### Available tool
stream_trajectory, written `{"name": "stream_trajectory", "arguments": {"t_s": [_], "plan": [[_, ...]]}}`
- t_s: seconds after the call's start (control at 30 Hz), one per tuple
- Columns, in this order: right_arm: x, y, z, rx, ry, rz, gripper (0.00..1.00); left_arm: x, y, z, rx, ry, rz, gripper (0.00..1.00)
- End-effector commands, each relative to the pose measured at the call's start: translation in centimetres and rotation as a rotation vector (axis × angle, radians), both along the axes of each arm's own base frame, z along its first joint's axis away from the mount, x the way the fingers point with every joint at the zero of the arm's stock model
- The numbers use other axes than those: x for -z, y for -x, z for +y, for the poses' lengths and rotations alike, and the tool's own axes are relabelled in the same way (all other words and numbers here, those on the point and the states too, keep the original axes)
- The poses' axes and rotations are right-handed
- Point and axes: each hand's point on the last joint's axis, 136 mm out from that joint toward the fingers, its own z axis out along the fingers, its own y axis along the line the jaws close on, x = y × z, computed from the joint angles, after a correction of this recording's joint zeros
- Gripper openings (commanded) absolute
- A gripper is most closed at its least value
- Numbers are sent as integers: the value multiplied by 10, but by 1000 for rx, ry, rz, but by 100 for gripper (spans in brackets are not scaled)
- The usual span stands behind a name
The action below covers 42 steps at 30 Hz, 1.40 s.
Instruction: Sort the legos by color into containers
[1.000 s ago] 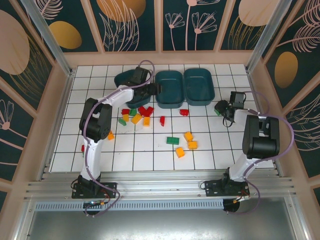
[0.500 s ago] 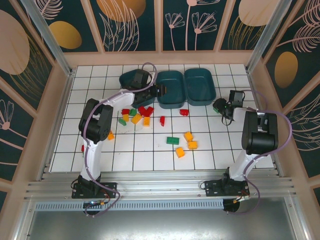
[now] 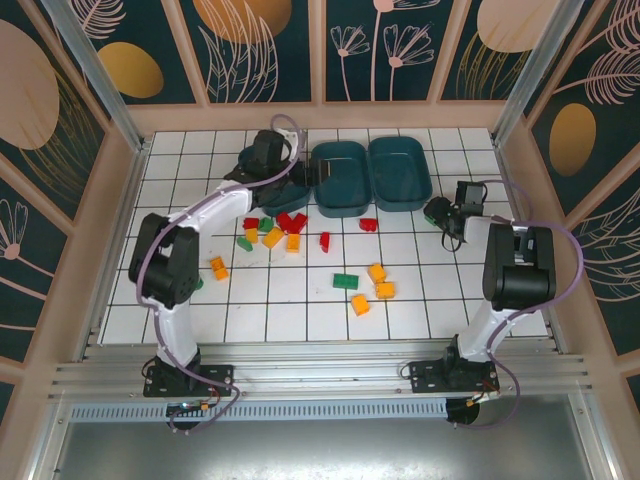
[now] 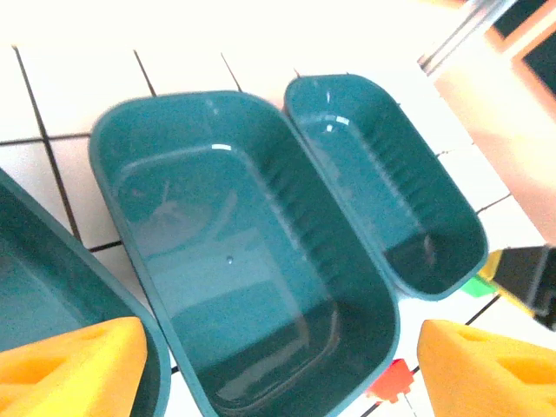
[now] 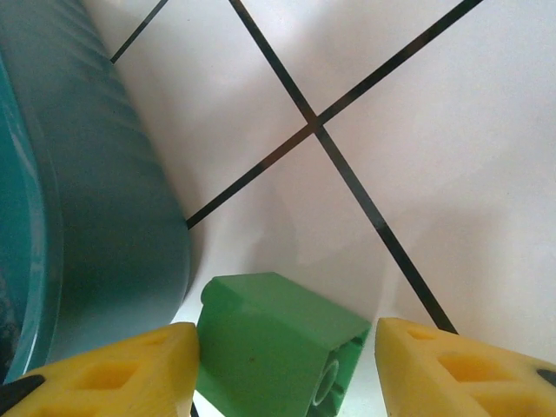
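Sorting: straddling green lego (image 5: 274, 347) beside container (image 5: 95, 174) with right tool (image 5: 287, 365), grip unconfirmable; holding left tool (image 4: 278, 365) spread, empty. Risking off-centre pinching, flicking it away.

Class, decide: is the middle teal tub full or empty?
Empty: seen from the left wrist, the middle tub has a bare teal floor with nothing lying in it.

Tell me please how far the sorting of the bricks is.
Done: little visible; the middle tub and right tub look empty. In hand: the right end effector straddles a green brick beside the right tub, grip unclear; the left end effector hangs open above the tubs. Left: the scattered bricks, red, yellow and green.
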Motion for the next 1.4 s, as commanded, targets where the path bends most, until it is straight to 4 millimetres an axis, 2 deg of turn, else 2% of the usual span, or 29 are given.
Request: {"name": "stream_trajectory", "arguments": {"t_s": [0.0,0.1,0.17,0.23,0.3,0.4,0.53,0.73,0.93,1.13,1.37], "plan": [[-6,6,-2,24,16,-8,58,-16,-12,52,-198,28,-8,82],[-10,8,-2,24,19,-19,60,8,-18,111,-387,56,88,79],[-14,7,0,15,20,-34,64,28,-20,141,-483,63,145,77],[-13,6,1,8,22,-36,66,44,-21,160,-540,69,175,76],[-11,4,2,1,18,-31,66,58,-26,168,-554,65,202,77],[-9,2,6,-11,10,-32,66,72,-39,168,-529,70,224,76],[4,-1,7,-22,13,-3,66,84,-56,161,-475,41,215,73],[17,0,7,-18,26,37,62,102,-69,160,-436,-45,215,67],[18,-1,4,-7,43,55,50,107,-76,149,-347,-77,190,60],[12,-3,1,-3,59,39,33,110,-77,140,-264,-96,173,58],[4,1,-3,21,74,18,28,109,-77,133,-212,-99,163,59]]}}
